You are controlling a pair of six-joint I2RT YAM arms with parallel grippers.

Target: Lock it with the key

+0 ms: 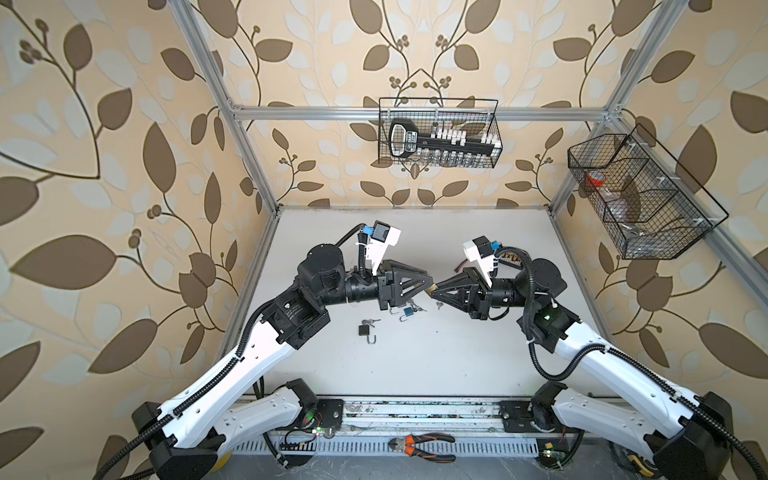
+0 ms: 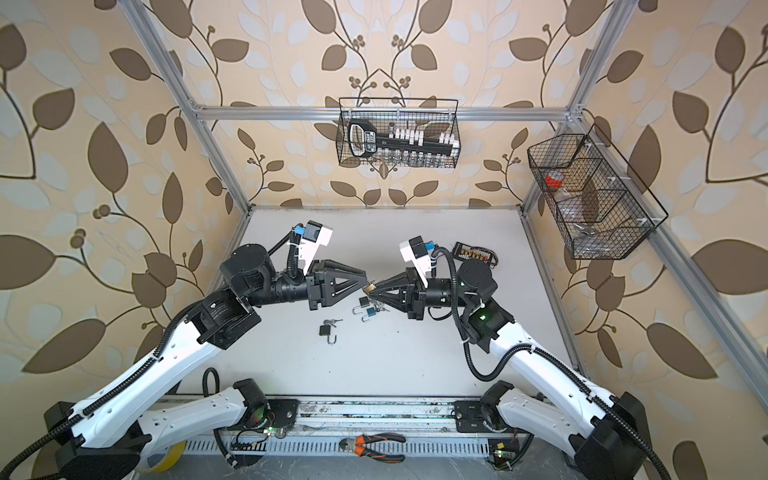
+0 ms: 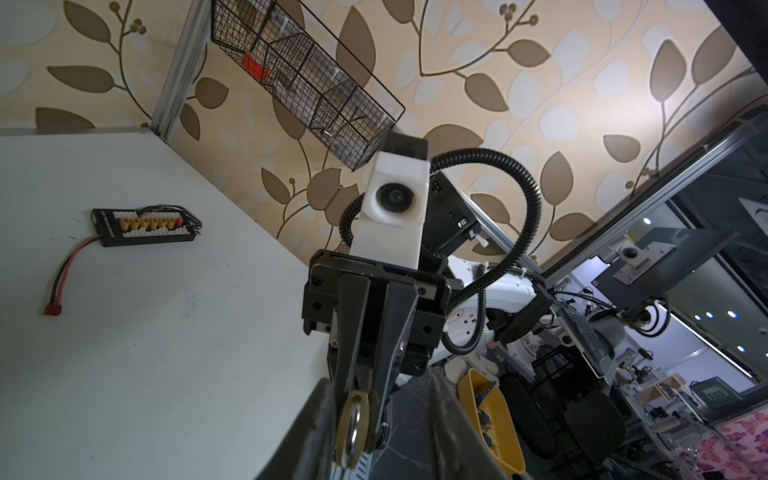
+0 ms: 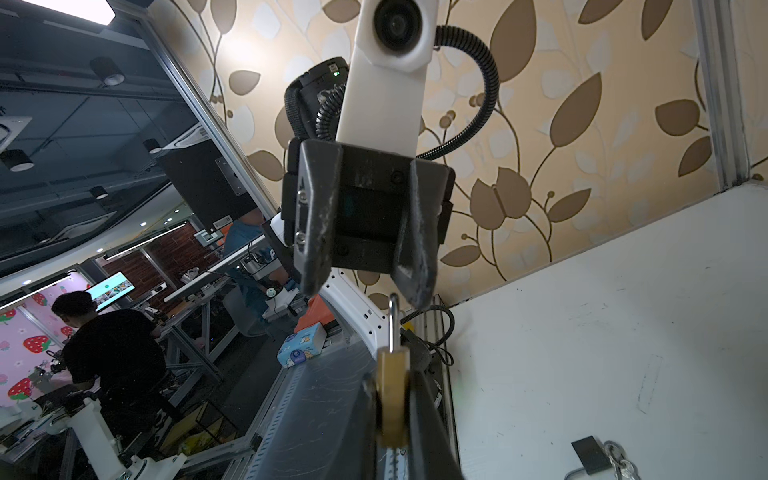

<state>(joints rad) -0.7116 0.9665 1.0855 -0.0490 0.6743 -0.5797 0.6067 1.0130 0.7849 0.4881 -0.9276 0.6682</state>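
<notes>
A brass padlock [image 1: 432, 287] hangs in mid-air over the table's middle, with my right gripper [image 4: 392, 415] shut on its body [image 4: 390, 390]. Its steel shackle [image 4: 392, 324] points toward my left gripper [image 4: 365, 286]. That gripper is open, its fingers standing either side of the shackle's end, which is close to one finger [image 4: 415, 282]. In the left wrist view the padlock [image 3: 353, 428] sits between my own spread fingers [image 3: 449, 415]. Small keys [image 1: 438, 305] lie on the table below. No key shows in the brass padlock.
On the table lie a black padlock [image 1: 365, 330] with an open shackle, a blue padlock [image 1: 409, 311] and a connector board [image 2: 471, 252] with wires. Wire baskets hang on the back rail [image 1: 438, 133] and the right frame [image 1: 640, 195]. Pliers [image 1: 422, 446] rest in front.
</notes>
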